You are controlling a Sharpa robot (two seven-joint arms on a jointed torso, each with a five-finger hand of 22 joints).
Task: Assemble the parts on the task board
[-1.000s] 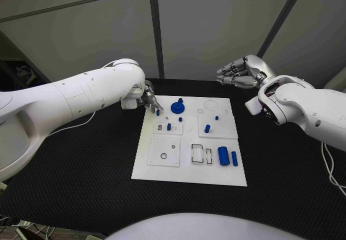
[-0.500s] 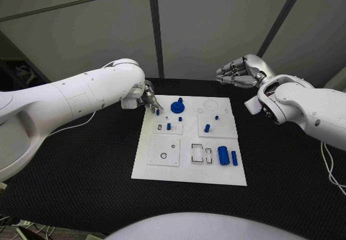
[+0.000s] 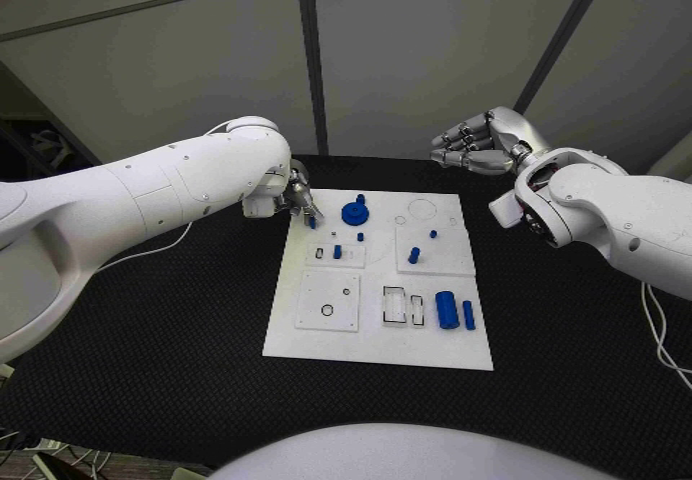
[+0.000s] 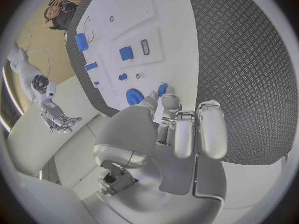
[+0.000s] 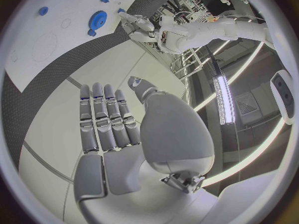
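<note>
Black textured tabletop point(image 3: 173, 330) stretches under us, with pale wall panels behind it, and the flat white rectangular task board point(image 3: 378, 352) lies at the centre of our head view.

Starting nearest us, at about 5 o'clock on the board, a stout blue cylinder point(image 3: 447, 311) lies on its side with a slimmer blue bar point(image 3: 469, 314) just beside it; both sit next to the dark-outlined rectangular slots point(image 3: 394, 306), loose and, we judge, waiting to be seated. Further in, near the board's middle, a short blue peg point(image 3: 338, 253) and another short blue peg point(image 3: 414, 256) stand up from the raised white squares.

Towards the far edge, at about 11 o'clock, a blue toothed gear wheel point(image 3: 355, 213) rests on the board. Just beside it, towards 10 o'clock, our left hand point(image 3: 294, 198) reaches down over the board's far corner, and its fingertips point(image 4: 163, 100) are closing on a small blue pin point(image 4: 162, 89). The pin is still on the board, about to be taken in a fine tip grip, which we think suits lowering it upright into one of the small holes nearby; which hole we cannot tell.

Farthest off, at about 1 o'clock and well apart from the board, our right hand point(image 3: 479, 143) hovers above the tabletop's far edge. It holds nothing: its fingers point(image 5: 102, 119) lie straight and side by side in the right wrist view, and it seems parked out of the left arm's way.
</note>
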